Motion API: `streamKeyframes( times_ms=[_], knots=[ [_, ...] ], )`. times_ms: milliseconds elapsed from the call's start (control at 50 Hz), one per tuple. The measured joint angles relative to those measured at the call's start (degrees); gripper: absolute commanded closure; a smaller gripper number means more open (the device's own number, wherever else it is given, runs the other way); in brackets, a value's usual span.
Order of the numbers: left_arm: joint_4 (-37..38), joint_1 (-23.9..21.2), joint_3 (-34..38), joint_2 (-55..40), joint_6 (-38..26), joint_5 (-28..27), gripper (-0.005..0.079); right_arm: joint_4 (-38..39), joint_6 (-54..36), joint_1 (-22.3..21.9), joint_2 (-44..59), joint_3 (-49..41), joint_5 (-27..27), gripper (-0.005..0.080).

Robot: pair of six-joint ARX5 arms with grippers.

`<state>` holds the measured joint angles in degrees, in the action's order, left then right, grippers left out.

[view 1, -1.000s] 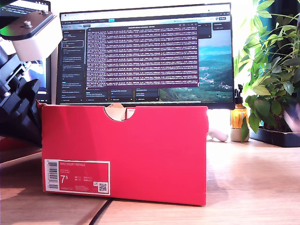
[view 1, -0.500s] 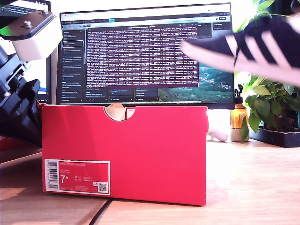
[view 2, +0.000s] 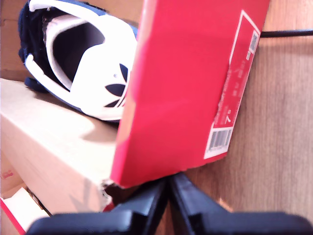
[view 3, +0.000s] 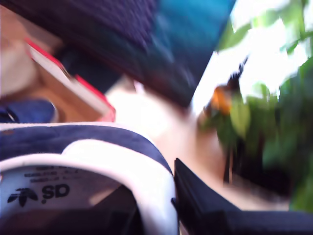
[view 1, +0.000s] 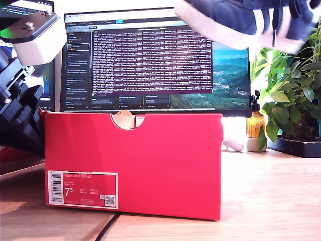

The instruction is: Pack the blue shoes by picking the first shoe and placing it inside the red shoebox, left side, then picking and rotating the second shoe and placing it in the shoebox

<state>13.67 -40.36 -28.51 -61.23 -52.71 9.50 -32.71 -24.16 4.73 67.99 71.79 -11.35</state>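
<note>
The red shoebox stands on the desk, its labelled wall facing the exterior view. One blue shoe lies inside it, seen past the red wall. My first gripper is shut and empty, close to that wall's lower corner. The other blue shoe hangs blurred in the air, high at the exterior view's right, above the box's level. My second gripper is shut on this shoe's white-lined collar, one finger outside it. That view also shows the open box, blurred.
A monitor stands right behind the box. A potted plant and an amber bottle are at the exterior view's right. A black and white arm fills the exterior view's left edge. A black cable runs under the box.
The held shoe came in from the exterior view's right, then rose and travelled left, and now crosses the top of the monitor. The box and the arm at the exterior view's left stayed put.
</note>
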Motion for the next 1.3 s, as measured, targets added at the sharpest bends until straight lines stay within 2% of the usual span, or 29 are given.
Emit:
streamKeyframes(
  times_ms=[240, 560, 860, 1300],
  knots=[
    [0.0, 0.0, 0.0, 0.0, 0.0, -0.5, 0.0761, 8.7, -8.2, 4.7, 0.2, 0.0, -5.9, 0.0764],
    [0.0, 0.0, 0.0, 0.0, 0.0, -2.2, 0.0761, 18.1, -14.9, 10.6, 10.4, 0.3, -6.6, 0.0764],
    [0.0, 0.0, 0.0, 0.0, -0.3, -2.4, 0.0761, 27.6, -16.4, 11.9, 20.5, 0.3, -6.3, 0.0764],
    [0.0, -0.5, 0.0, 0.0, -1.5, -2.5, 0.0761, 28.9, -24.9, 12.5, 27.8, 0.3, -7.6, 0.0764]
  ],
)
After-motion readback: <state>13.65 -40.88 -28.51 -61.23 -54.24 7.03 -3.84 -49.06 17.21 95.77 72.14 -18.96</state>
